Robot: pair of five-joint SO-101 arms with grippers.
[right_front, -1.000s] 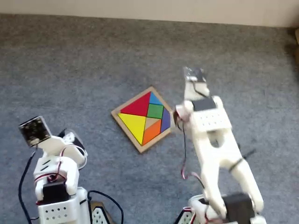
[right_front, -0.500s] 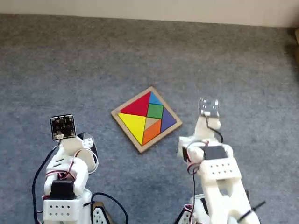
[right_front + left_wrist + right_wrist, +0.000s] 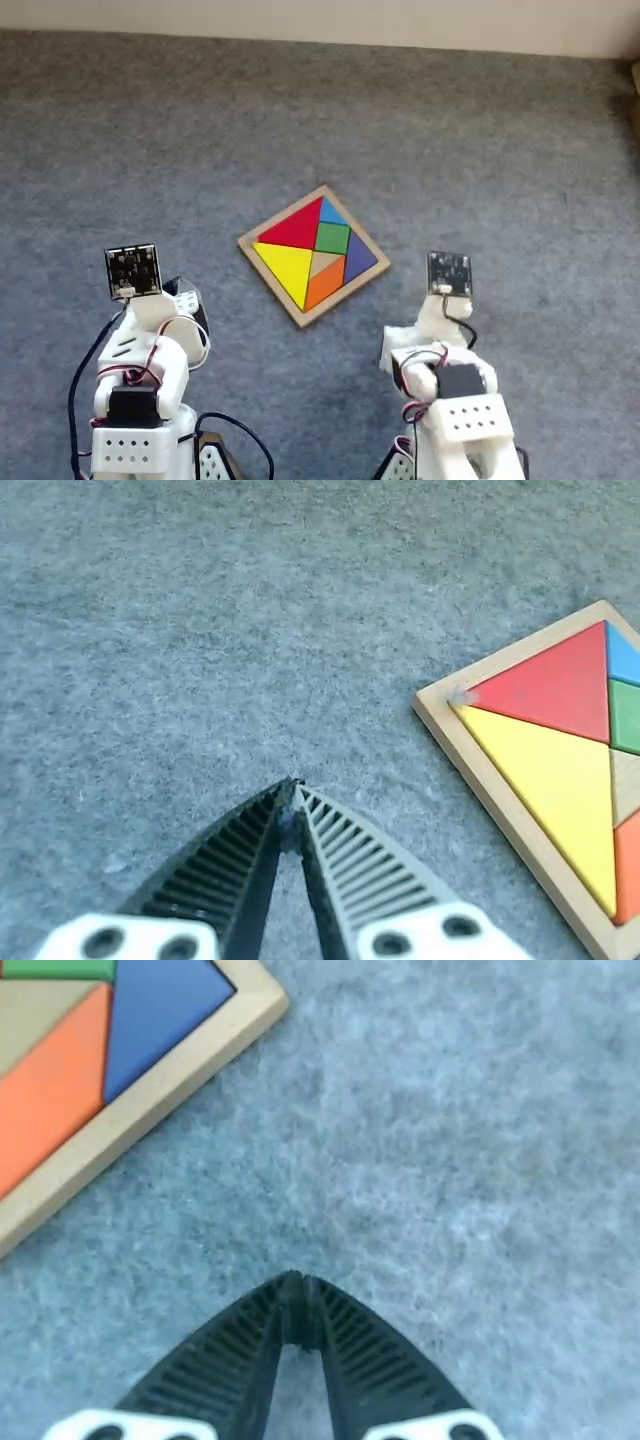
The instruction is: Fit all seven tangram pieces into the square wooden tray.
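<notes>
Red triangle [image 3: 555,685] in left wrist view, blue piece [image 3: 155,1010] in right

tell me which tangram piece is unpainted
The small bare-wood piece in the middle of the square wooden tray; the other six are painted bright colours.

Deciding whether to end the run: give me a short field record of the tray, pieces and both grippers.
tray: square wooden tray, flat on grey carpet
pieces: seven seated, filling it: red, yellow, green, orange, blue, light blue, tan
left gripper: shut, empty, over carpet beside tray
right gripper: shut, empty, over carpet beside tray
task: looks complete
</notes>
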